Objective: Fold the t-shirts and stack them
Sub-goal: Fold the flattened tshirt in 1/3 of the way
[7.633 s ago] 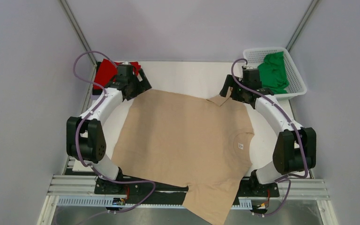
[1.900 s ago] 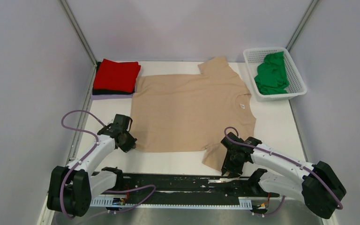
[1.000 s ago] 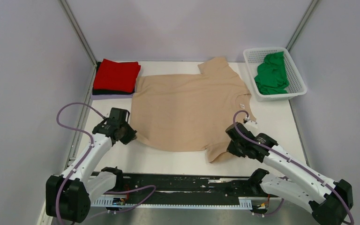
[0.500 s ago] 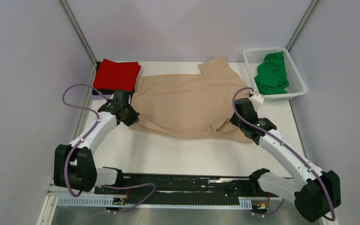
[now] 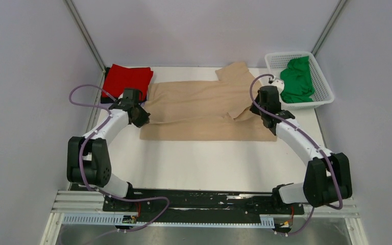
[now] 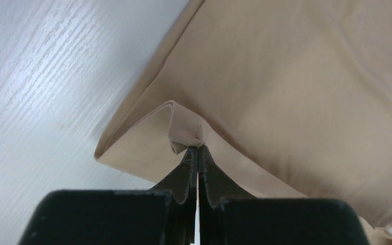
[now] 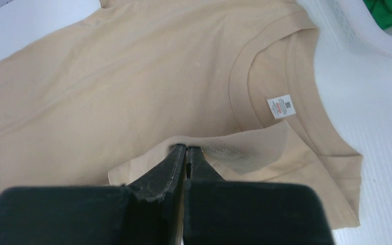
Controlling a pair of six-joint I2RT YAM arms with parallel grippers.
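The tan t-shirt (image 5: 204, 109) lies across the middle of the table, only a strip along its near edge doubled back. My left gripper (image 5: 143, 118) is shut on a pinch of the tan cloth (image 6: 186, 138) at the shirt's left edge. My right gripper (image 5: 259, 113) is shut on the sleeve hem (image 7: 245, 145) near the collar and its white label (image 7: 280, 106). A folded red t-shirt (image 5: 127, 80) rests on a dark t-shirt (image 5: 104, 99) at the back left. A green t-shirt (image 5: 297, 81) lies crumpled in the basket.
The white lattice basket (image 5: 322, 81) stands at the back right corner, close to my right arm. Grey walls close in the table on three sides. The arms' bases and a black rail (image 5: 204, 199) run along the near edge.
Both grippers have carried the tan shirt's near edge away from the bases toward the back, folding it over the near part of the shirt. The shirt now shows as a narrower band.
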